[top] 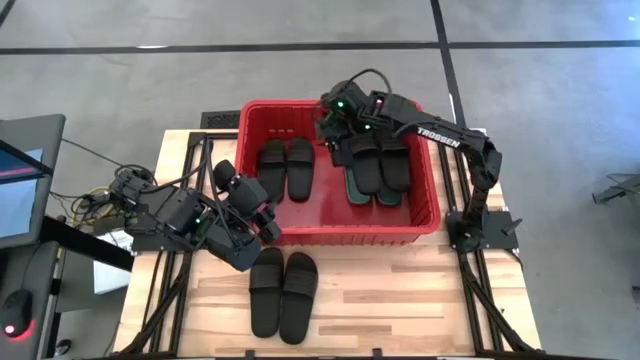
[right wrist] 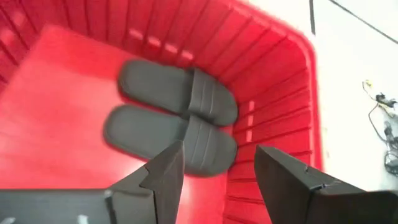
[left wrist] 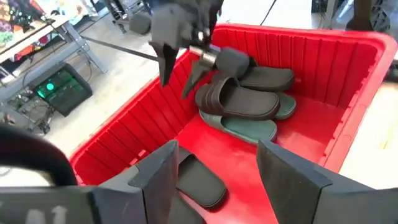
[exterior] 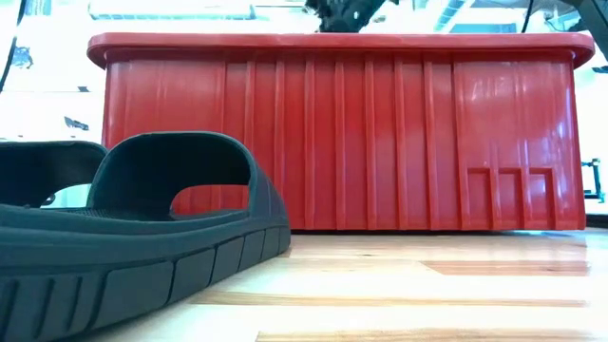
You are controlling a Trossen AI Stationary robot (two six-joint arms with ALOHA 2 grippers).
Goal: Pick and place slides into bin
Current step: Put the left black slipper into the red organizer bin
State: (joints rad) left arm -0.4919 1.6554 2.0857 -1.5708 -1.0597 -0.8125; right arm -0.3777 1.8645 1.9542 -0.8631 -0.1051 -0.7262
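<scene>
The red bin (top: 425, 190) stands at the table's far middle. Inside it, a pair of black slides (top: 285, 168) lies on the floor at the left. Another black pair (top: 378, 160) lies on top of two teal slides (left wrist: 249, 127) at the right. A third black pair (top: 283, 290) rests sole-down on the table in front of the bin, and it also shows in the low view (exterior: 142, 237). My left gripper (top: 266, 222) is open and empty over the bin's near left corner. My right gripper (top: 330, 118) is open and empty over the bin's far side, and it also shows in the left wrist view (left wrist: 180, 71).
The bin's tall ribbed walls and rolled rim (exterior: 332, 43) stand between the table pair and the bin's inside. Bare wooden table (top: 400, 290) lies to the right of the front pair. A monitor and cables (top: 25, 180) stand off the table's left edge.
</scene>
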